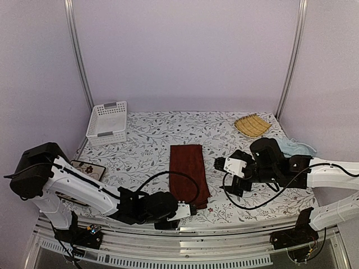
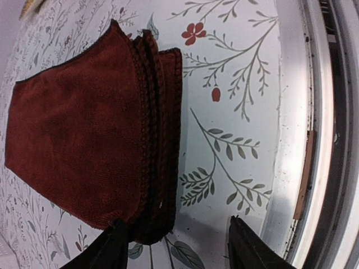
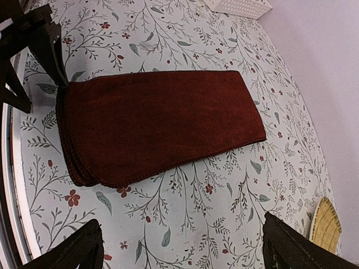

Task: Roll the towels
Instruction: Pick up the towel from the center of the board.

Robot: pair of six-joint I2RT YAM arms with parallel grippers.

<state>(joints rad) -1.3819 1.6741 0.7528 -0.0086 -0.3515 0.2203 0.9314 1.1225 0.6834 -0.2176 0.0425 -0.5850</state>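
Red towel (image 2: 78,134) edge lies inside the parted left claw (image 2: 177,223); right claw (image 3: 180,224) spread wide.

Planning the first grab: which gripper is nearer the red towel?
Left. The left gripper is at the red towel, at its near end, with one of its fingers by the folded edge. The right gripper hangs off the towel's right side, apart from it.

Seen from above, a folded towel (image 1: 188,171) lies mid-frame on the table (image 1: 146,145). A basket (image 1: 107,122) sits upper left, a mat (image 1: 252,125) upper right, and a second towel (image 1: 291,147) just below the mat.
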